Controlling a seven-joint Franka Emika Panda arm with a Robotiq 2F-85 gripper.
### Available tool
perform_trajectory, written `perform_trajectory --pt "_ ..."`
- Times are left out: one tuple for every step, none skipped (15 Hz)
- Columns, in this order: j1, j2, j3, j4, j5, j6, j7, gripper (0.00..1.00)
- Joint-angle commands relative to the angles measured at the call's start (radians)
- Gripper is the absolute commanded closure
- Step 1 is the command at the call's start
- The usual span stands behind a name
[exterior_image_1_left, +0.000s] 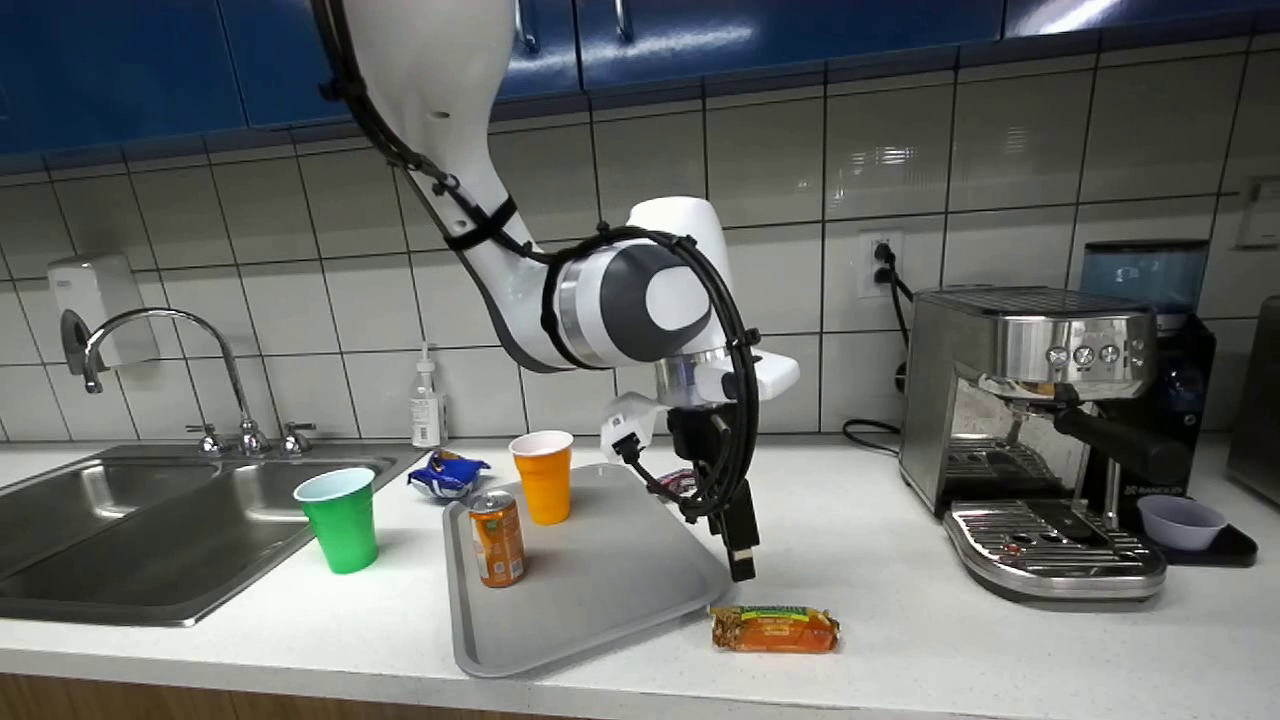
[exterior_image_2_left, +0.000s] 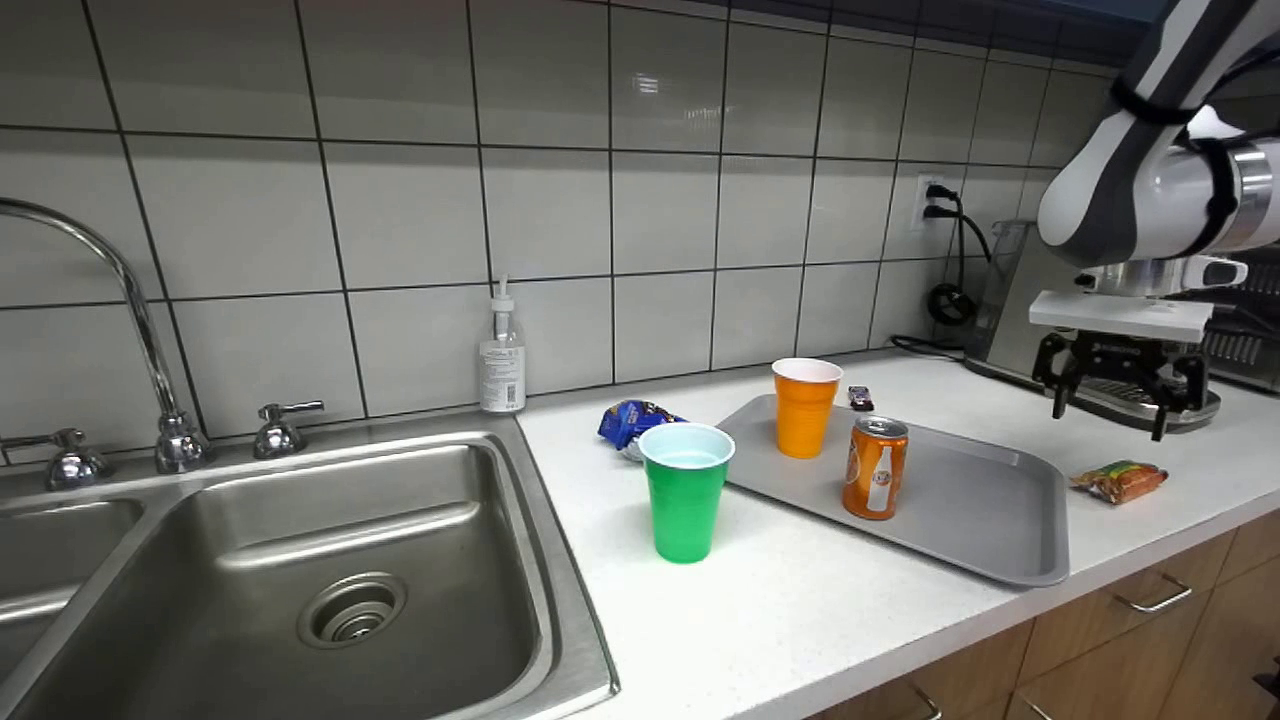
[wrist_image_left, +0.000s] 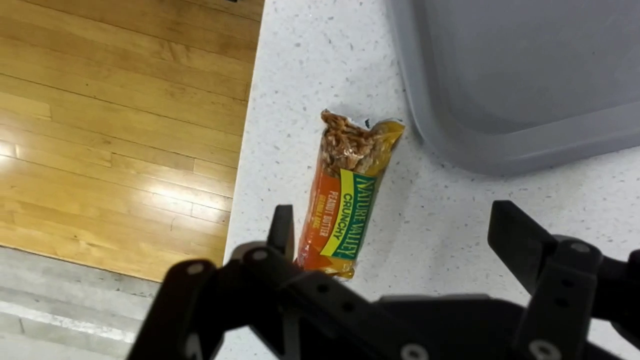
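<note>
"One snack bar (wrist_image_left: 345, 200) on the counter (wrist_image_left: 425, 245). Where?"

"Just beside the corner of the tray (wrist_image_left: 530, 70), with the gripper (wrist_image_left: 392, 220) above, near the snack bar, jaws spread wide."

Granola bar (wrist_image_left: 345, 200): lower end is partly covered by the jaws in the wrist view.
Dark red packet (exterior_image_1_left: 680, 483): is crossed by black cables (exterior_image_1_left: 742, 400) in an exterior view; its lettering cannot be read.
Tray (wrist_image_left: 530, 65): is cut off at the top and right of the wrist view.
Blue packet (exterior_image_2_left: 632, 422): is partly screened by the green cup (exterior_image_2_left: 687, 505) in an exterior view.
Arm (exterior_image_1_left: 435, 140): is cut off in both exterior views.
</note>
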Motion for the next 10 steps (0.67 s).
perform_trajectory --pt "-0.021 0.079 0.014 0.073 0.077 -0.007 -0.022 0.0" --pt "-0.022 0.097 0.015 0.086 0.093 -0.01 -0.022 0.0" --pt "-0.023 0.111 0.015 0.096 0.105 -0.011 -0.023 0.0" --pt "-0.023 0.126 0.014 0.106 0.116 -0.015 -0.023 0.0" --pt "-0.022 0.137 0.013 0.114 0.124 -0.017 -0.022 0.0" --pt "-0.021 0.15 0.011 0.122 0.13 -0.02 -0.021 0.0" --pt "-0.021 0.159 0.01 0.128 0.137 -0.022 -0.02 0.0" --pt "-0.021 0.167 0.007 0.13 0.141 -0.023 -0.019 0.0" --pt "-0.021 0.174 0.005 0.134 0.144 -0.025 -0.019 0.0" --pt "-0.021 0.181 0.003 0.136 0.146 -0.026 -0.018 0.0"
